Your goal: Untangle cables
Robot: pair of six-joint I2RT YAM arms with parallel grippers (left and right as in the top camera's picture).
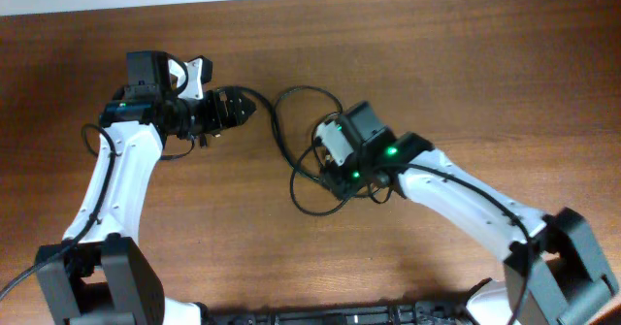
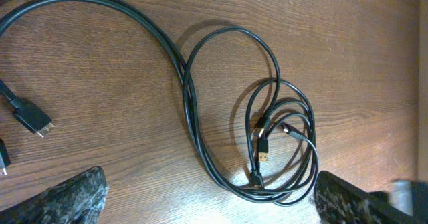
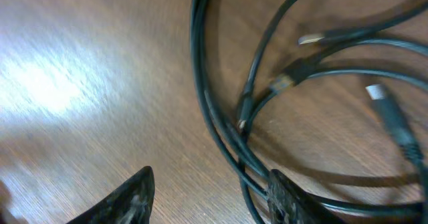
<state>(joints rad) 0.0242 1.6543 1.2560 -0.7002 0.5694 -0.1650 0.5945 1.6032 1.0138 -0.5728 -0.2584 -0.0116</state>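
Several thin black cables [image 1: 277,121] lie looped and tangled on the wooden table between my two arms. In the left wrist view the cables [image 2: 187,97] form nested loops with small plug ends [image 2: 263,150] in the middle. My left gripper [image 2: 210,198] is open and empty, with the low end of the loops between its fingers; overhead it [image 1: 236,108] sits just left of the tangle. My right gripper [image 3: 208,197] is open, low over the cables [image 3: 200,83], which run against its right finger. Overhead, the right gripper [image 1: 330,175] is over the tangle's right side.
A loose black plug [image 2: 32,117] lies on the table at the left of the left wrist view. A silver-tipped plug [image 3: 384,110] lies at the right of the right wrist view. The wooden table [image 1: 466,63] stretches around the tangle.
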